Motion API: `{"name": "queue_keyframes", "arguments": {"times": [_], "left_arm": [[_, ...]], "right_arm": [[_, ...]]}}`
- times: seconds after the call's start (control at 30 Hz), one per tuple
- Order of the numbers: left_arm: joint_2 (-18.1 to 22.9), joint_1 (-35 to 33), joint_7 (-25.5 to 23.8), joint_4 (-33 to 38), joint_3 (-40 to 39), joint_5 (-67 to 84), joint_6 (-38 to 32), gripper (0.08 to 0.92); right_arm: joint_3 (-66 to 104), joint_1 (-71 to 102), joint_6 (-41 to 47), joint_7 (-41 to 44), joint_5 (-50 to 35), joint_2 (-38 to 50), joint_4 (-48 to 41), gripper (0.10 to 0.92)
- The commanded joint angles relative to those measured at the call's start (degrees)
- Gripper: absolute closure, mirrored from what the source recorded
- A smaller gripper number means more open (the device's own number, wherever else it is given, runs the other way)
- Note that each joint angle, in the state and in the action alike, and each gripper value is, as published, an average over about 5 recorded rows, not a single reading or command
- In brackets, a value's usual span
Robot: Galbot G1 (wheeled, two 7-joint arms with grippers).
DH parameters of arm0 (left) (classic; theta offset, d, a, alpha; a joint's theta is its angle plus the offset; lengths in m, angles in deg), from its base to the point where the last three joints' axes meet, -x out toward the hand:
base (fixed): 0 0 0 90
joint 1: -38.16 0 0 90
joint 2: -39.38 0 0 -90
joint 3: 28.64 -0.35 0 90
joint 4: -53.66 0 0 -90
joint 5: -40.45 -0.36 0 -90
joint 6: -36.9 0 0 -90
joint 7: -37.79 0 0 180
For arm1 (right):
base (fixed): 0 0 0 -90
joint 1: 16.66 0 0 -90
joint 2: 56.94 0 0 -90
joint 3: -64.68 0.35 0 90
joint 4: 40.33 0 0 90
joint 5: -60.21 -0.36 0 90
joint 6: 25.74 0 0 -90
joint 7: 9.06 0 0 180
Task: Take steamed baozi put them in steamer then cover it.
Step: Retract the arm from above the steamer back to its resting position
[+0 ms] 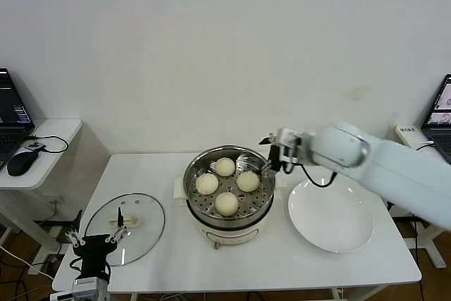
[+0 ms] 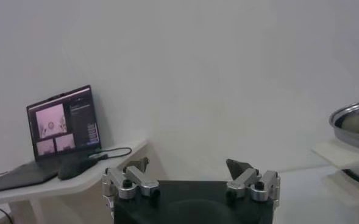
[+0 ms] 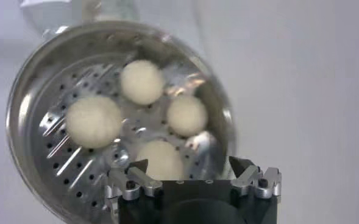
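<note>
Four steamed baozi [image 1: 225, 185] in unlabelled steamer [image 1: 229, 225]

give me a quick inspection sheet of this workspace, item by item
surface: white table, holding all the job's things
job's things: four steamed baozi lie on the perforated tray inside the steamer; the steamer is uncovered; its glass lid lies flat on the table to the steamer's left
clutter: empty white plate to the steamer's right
grippers: right end effector open, at the steamer's far right rim, holding nothing; left end effector open, raised above the table's front left edge by the lid, holding nothing
cables: black cable along the right arm; mouse cable on the side desk
surroundings: side desk at left with laptop and mouse; second laptop at far right; plain white wall
</note>
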Motion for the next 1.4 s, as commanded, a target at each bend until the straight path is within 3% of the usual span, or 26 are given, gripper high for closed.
{"name": "queue_keyframes", "arguments": {"times": [0.03, 0.3, 0.57, 0.9, 1.4], "left_arm": [[-0.23, 0.95, -1.71, -2.86, -0.02, -3.95, -2.19, 0.177], [-1.47, 2.82, -1.92, -9.28, 1.19, -18.68, -4.79, 0.177], [-6.21, 2.51, -4.59, -15.27, 6.91, -47.54, -10.74, 0.177], [-8.11, -0.86, -4.15, -21.25, 10.04, -63.21, -13.41, 0.177], [-9.74, 10.37, -7.39, -32.55, 4.99, -64.3, -12.74, 0.177]], "right_arm": [[53.76, 58.22, -23.27, -18.61, 1.2, 3.77, 7.3, 0.202], [78.6, 77.62, -37.02, -13.83, 14.09, -20.44, 5.21, 0.202], [90.72, 87.47, -40.07, -11.73, 14.91, -35.59, 8.61, 0.202], [94.98, 93.14, -40.43, -11.23, 15.94, -41.96, 9.47, 0.202], [96.74, 95.39, -39.96, -11.27, 16.1, -44.11, 11.26, 0.203]]}}
